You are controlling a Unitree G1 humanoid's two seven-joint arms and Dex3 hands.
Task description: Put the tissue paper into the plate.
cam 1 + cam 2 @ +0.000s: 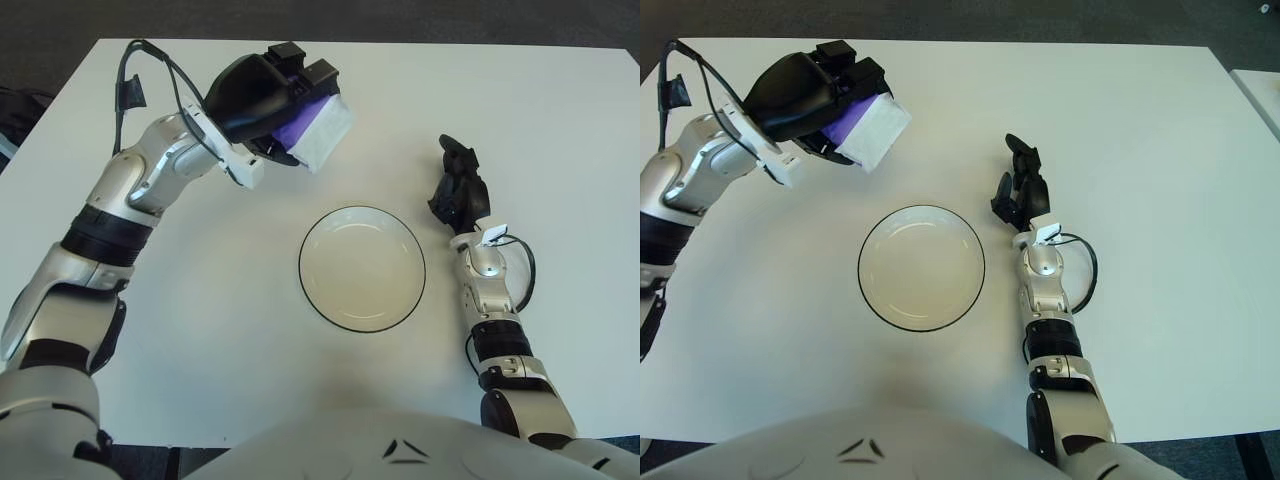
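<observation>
My left hand [275, 95] is raised above the table, up and left of the plate, with its black fingers shut on a purple and white tissue pack [318, 128]. The pack's white end sticks out to the right of the fingers [872, 128]. The empty white plate [362, 268] with a thin dark rim sits on the white table near the middle. My right hand [458, 190] shows just right of the plate, fingers relaxed and pointing away from me, holding nothing.
The white table [560, 130] spreads wide around the plate, with dark floor beyond its far edge. A black cable [150, 60] loops off my left forearm. Another white surface [1265, 95] shows at the far right edge.
</observation>
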